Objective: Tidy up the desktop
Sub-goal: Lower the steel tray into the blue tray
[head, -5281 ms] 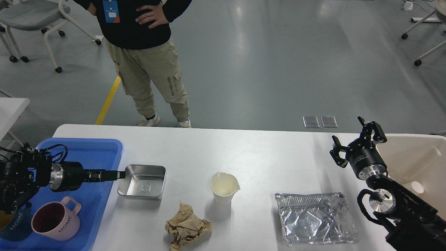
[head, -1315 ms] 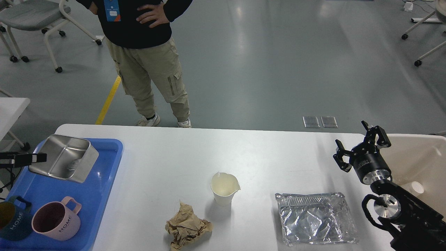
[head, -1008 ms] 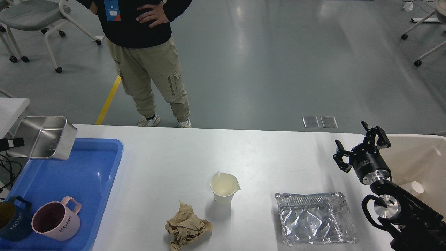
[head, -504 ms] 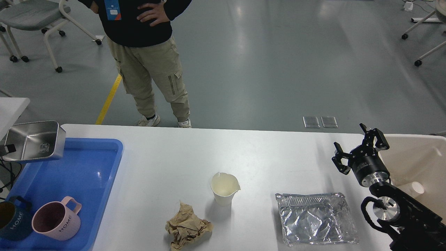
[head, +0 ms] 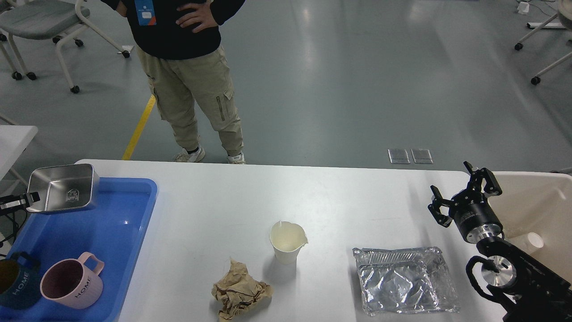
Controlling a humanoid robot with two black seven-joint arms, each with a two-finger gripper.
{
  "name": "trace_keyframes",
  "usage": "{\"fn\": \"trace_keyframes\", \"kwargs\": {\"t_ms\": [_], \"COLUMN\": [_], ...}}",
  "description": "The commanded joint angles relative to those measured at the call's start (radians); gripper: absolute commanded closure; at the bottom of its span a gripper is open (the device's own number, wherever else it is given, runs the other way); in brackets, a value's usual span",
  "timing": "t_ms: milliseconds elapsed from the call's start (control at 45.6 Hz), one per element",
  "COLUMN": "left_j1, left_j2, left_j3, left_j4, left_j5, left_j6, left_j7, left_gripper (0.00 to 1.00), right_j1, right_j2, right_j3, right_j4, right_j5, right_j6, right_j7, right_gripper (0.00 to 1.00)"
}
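Observation:
The white desktop [head: 250,197] fills the lower half of the head view. On it lie a crumpled brown paper ball [head: 240,290], a white paper cup [head: 288,242] and a crinkled foil tray [head: 404,279]. At the far left my left gripper [head: 30,197] is shut on the rim of a steel box [head: 62,193], which is over the far left corner of the blue tray [head: 107,232]. My right gripper [head: 462,194] stands open and empty above the desktop's right end, beside the beige bin [head: 532,201].
A pink mug [head: 71,286] and a dark blue mug [head: 15,284] stand in the blue tray's near end. A small white object [head: 535,240] lies in the beige bin. A person [head: 187,67] stands past the far edge. Wheeled chairs stand at the far left and right.
My left gripper carried the steel box from the desktop to the left over the blue tray, lifted it, and has now levelled it at the tray's far left corner. The right gripper has barely shifted.

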Motion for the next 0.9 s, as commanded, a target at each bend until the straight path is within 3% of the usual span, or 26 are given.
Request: {"fn": "trace_keyframes", "kwargs": {"t_ms": [0,153,394,877], "left_j1": [0.003,0.026,0.030,0.064], "left_j2": [-0.023,-0.073,-0.168,-0.211], "left_j3": [0.043,0.131,0.141,0.247], "left_j4": [0.002,0.022,0.083,0.091], "left_j5": [0.002,-0.002,0.005,-0.004], "left_j6": [0.018,0.068,0.074,0.108], "left_j7": [0.011,0.037,0.065,0.062], "left_gripper": [0.95,0.95,0.95,0.94], "right_j1": [0.000,0.000,-0.002,-0.002], "right_j2": [0.004,0.002,-0.002,-0.004], "right_j3": [0.000,0.000,0.000,0.002], "right_j4": [0.001,0.000,0.000,-0.004], "right_j5": [0.000,0.000,0.000,0.000], "right_j6": [0.000,0.000,0.000,0.000], "right_j7": [0.000,0.000,0.000,0.000], "right_gripper": [0.00,0.00,0.00,0.00]}}
